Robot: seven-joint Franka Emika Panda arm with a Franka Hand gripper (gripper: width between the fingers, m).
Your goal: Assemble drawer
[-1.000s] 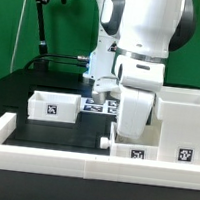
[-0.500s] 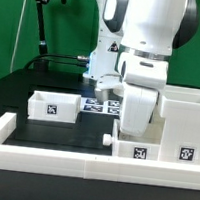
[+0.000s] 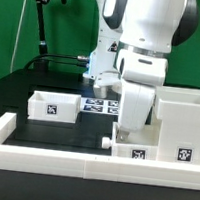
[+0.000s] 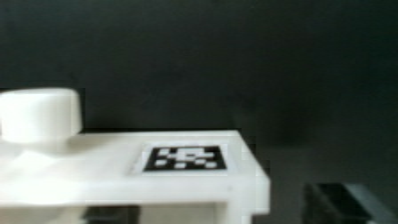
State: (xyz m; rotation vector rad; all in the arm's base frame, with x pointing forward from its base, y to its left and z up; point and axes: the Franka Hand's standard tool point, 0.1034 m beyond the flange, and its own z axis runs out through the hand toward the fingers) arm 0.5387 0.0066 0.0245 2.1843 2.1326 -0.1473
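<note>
The drawer's large white case [image 3: 182, 119] stands at the exterior view's right. One small tray [image 3: 51, 106] with a tag sits at the left. The second tray [image 3: 134, 150], with its knob [image 3: 105, 142], lies to the left of the case. My gripper [image 3: 127, 137] is low over this tray, a finger reaching down inside it. In the wrist view the tray's tagged face [image 4: 187, 159] and knob [image 4: 39, 115] are at the lower left. My gripper [image 4: 228, 208] straddles the tray. One dark finger [image 4: 350, 200] stands apart from the tray's edge.
The marker board [image 3: 100, 105] lies behind, between the left tray and my arm. A low white rim [image 3: 70, 165] edges the black table at the front and left. A black stand [image 3: 41, 21] rises at the back left.
My hand has shifted only slightly over the second tray. The left tray has not moved; the second tray and the case have shifted slightly.
</note>
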